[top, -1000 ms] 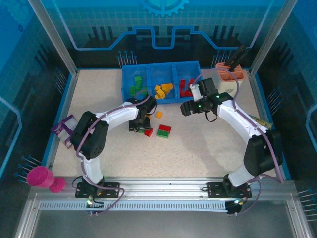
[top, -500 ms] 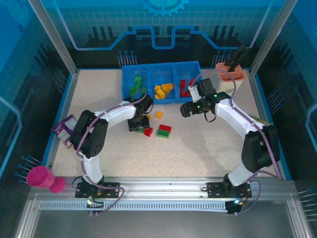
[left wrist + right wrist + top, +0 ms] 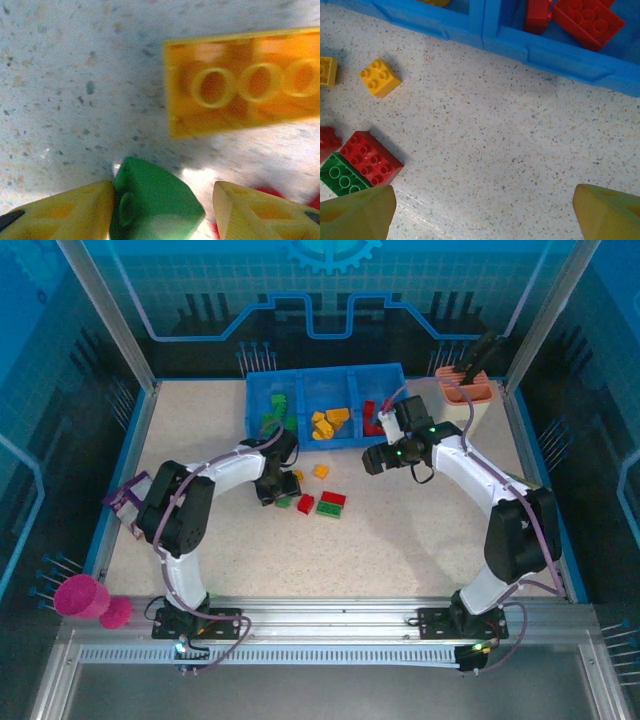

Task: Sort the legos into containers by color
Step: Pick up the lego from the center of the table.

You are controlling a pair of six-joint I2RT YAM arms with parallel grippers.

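Note:
My left gripper [image 3: 282,496] [image 3: 162,202] is low over the table and open. A green lego [image 3: 152,200] [image 3: 285,502] lies between its jaws, touching the left finger, with a gap to the right finger. Past it lies a yellow lego [image 3: 240,85], and a red lego [image 3: 305,504] sits just to the right. A red lego [image 3: 370,157] beside a green one [image 3: 340,175] and a small yellow lego [image 3: 380,77] lie loose nearby. The blue three-compartment container [image 3: 330,443] holds green, yellow and red legos [image 3: 585,17]. My right gripper [image 3: 375,460] [image 3: 482,200] hovers open and empty before its near wall [image 3: 555,55].
A cream holder with an orange top [image 3: 465,390] stands at the back right corner. A purple snack packet [image 3: 130,500] lies by the left edge, another packet [image 3: 525,485] by the right edge. A pink cup [image 3: 80,597] sits outside the table's near left corner.
The left gripper shifted slightly left and down, and its jaws narrowed a little around the green lego. The red lego beside it slid slightly right. The right gripper edged toward the tray.

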